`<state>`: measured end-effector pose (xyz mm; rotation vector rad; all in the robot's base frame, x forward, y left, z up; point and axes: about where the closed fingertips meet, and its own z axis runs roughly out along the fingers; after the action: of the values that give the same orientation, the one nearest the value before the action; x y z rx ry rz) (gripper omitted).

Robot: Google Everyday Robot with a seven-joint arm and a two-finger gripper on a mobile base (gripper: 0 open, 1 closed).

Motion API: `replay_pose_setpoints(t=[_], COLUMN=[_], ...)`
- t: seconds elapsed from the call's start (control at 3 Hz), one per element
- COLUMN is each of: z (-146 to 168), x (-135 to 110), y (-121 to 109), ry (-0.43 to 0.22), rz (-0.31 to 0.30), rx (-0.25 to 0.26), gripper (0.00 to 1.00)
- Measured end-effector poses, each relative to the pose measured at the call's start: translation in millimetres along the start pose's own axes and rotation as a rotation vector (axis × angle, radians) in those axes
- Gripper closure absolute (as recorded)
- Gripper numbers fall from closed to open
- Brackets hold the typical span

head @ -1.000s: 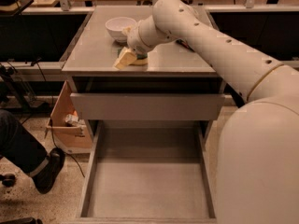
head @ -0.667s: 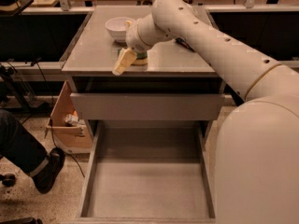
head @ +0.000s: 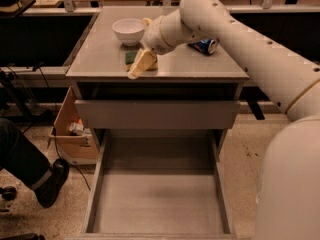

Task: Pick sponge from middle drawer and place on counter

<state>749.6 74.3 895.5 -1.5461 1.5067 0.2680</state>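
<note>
The sponge [head: 130, 57], dark green side showing, lies on the counter [head: 200, 66] near its front left, just in front of the white bowl. My gripper [head: 141, 67] hangs over the sponge's right side with its cream fingers spread; one finger [head: 136, 69] points down toward the counter's front edge. The sponge's right part is hidden behind that finger. The middle drawer [head: 160, 209] is pulled fully out below, and its flat grey floor is bare.
A white bowl [head: 128, 30] and a blue soda can [head: 204, 46] on its side stand on the counter behind the gripper. A closed drawer front [head: 157, 114] sits above the open drawer. A cardboard box [head: 70, 134] and a person's leg [head: 45, 176] are at the left.
The gripper has lifted slightly and its fingers are still spread apart. The sponge's green top now shows on the counter beside them.
</note>
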Motion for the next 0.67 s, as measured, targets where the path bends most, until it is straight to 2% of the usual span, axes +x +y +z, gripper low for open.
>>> replay_pose_setpoints(t=[0.33, 0.67], z=[-58, -137], x=[18, 60], y=[-7, -34], ry=[-0.029, 0.019], rz=[0.053, 0.098], rx=[0.061, 0.167], gripper=[0.0, 0.0])
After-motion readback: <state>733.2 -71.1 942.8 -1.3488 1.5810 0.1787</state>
